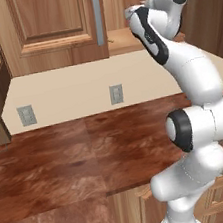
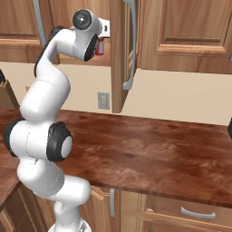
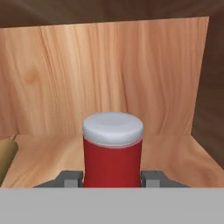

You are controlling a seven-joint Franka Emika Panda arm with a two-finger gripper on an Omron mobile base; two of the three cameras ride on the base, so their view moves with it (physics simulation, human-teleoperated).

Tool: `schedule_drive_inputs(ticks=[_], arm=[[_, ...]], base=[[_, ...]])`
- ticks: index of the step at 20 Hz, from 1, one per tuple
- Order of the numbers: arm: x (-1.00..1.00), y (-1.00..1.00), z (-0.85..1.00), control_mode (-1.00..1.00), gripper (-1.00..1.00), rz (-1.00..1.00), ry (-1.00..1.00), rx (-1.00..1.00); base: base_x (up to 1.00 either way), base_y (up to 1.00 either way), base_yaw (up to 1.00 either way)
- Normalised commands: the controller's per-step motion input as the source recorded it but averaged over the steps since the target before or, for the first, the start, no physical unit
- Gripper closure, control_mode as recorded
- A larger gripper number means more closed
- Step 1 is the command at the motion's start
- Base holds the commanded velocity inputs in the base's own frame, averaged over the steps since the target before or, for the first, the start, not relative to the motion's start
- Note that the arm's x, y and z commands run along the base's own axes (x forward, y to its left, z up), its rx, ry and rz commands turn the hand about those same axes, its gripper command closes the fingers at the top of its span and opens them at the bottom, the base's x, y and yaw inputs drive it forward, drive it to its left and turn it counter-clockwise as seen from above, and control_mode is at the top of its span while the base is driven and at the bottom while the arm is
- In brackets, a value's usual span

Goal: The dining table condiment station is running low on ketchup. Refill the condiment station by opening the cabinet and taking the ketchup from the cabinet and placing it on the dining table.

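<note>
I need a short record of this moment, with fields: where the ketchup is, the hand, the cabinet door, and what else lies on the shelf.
ketchup: red bottle with white cap, upright on the cabinet shelf
hand: one finger on each side of the bottle, closed on it
cabinet door: open
other item: tan rounded object at the shelf's left edge, cut off by the hand view

We see a glossy reddish-brown wooden countertop [image 1: 64, 156] running along a beige wall with two grey outlets [image 1: 116, 94]. Below it sit light-brown lower drawers with curved grey handles [image 2: 195, 213]. A tan rounded wooden object [image 3: 6, 155] lies on the shelf.
</note>
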Motion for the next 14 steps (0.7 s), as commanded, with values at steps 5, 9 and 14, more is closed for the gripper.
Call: schedule_drive_inputs(ticks=[5, 9, 14], arm=[[-1.00, 0.30, -0.06, -1.00, 1.00, -0.01, -0.15, 0.00], [-1.00, 0.04, 0.00, -1.00, 1.00, -0.01, -0.10, 0.00], [-1.00, -0.01, -0.01, -1.00, 1.00, 0.00, -0.02, 0.00]], base=[[0.00, 0.00, 0.00], [0.00, 0.00, 0.00], [0.00, 0.00, 0.00]])
